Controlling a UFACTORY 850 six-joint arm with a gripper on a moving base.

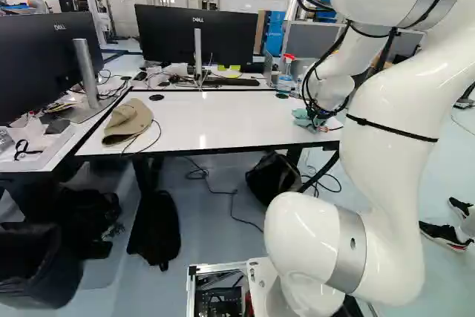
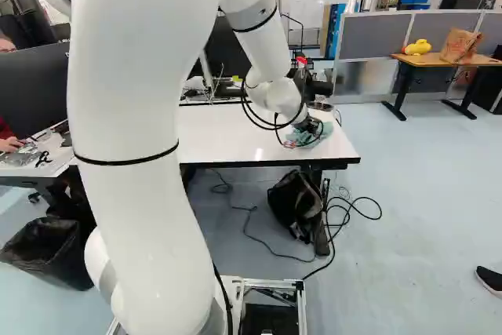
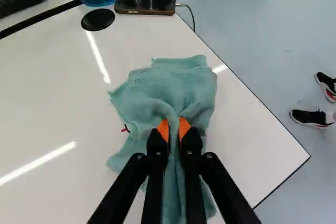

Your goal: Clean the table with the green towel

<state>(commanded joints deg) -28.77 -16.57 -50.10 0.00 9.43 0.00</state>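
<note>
The gripper (image 3: 174, 125) pinches the green towel (image 3: 165, 87) between its fingers near the right edge of the table (image 3: 58, 103). Towel bulk lies ahead of the fingers; wipe stroke should travel leftward.

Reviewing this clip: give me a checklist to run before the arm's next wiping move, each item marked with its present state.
1. Hand grips the green towel: ok, a fold is pinched between its two fingers.
2. Towel rests on the table: ok.
3. Towel spread flat: not ok, it is bunched and creased.
4. Phone separate from the towel: ok, bare tabletop shows between them.
5. Whole tabletop free for wiping: not ok, a tan hat lies at the left end in the left base view.
6. Surface under the towel clean: cannot tell, it is covered.
</note>
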